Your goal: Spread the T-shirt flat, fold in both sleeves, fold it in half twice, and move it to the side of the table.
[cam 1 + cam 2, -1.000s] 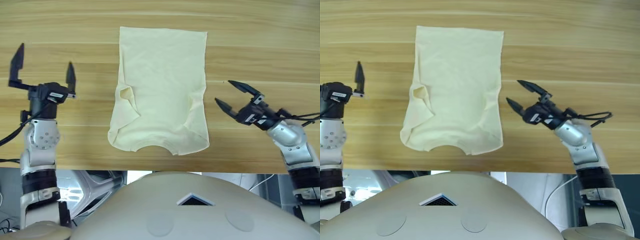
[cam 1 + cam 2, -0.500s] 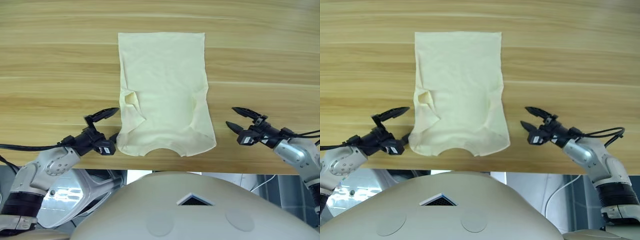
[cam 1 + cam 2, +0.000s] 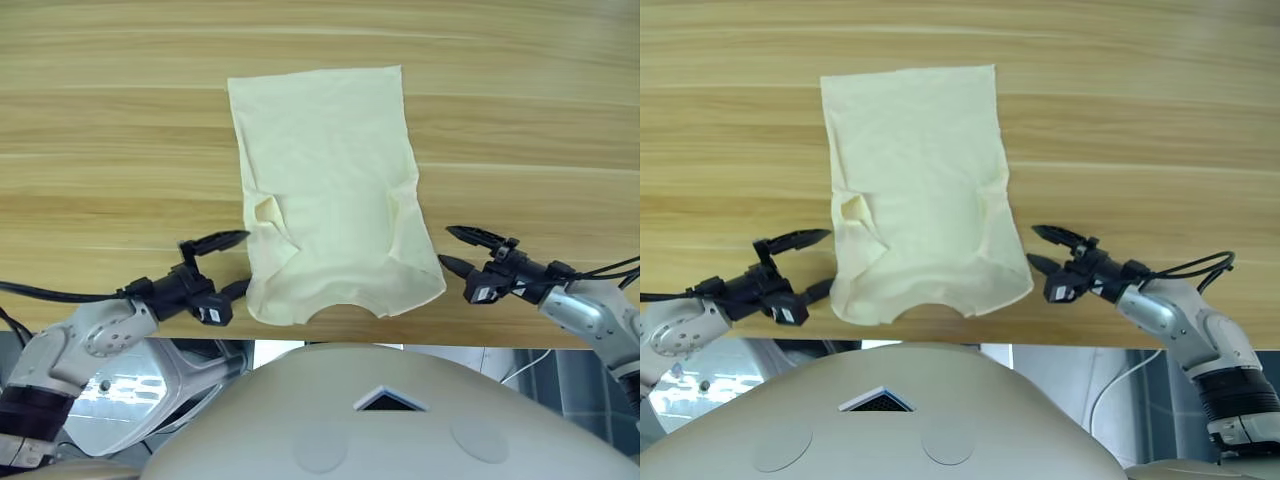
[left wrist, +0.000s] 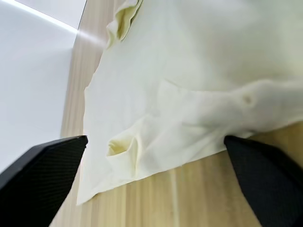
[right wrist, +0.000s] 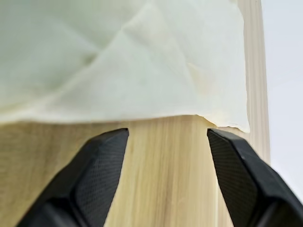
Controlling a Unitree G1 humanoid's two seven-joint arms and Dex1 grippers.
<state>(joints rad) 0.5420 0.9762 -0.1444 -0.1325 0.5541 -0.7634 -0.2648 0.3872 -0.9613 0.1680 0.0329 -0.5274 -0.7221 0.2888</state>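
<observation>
The pale yellow T-shirt (image 3: 330,190) lies on the wooden table (image 3: 120,150) with both sleeves folded in, its collar at the near edge and its hem far from me. My left gripper (image 3: 228,262) stands open just left of the shirt's near left corner (image 4: 118,156). My right gripper (image 3: 456,249) stands open just right of the near right corner (image 5: 222,113). Neither gripper holds any cloth.
The table's near edge (image 3: 120,335) runs right under both grippers. Bare wood stretches to the left and right of the shirt and beyond its hem.
Both grippers have drawn in closer to the shirt's near corners. The shirt has shifted slightly, its near end slanting more to the right.
</observation>
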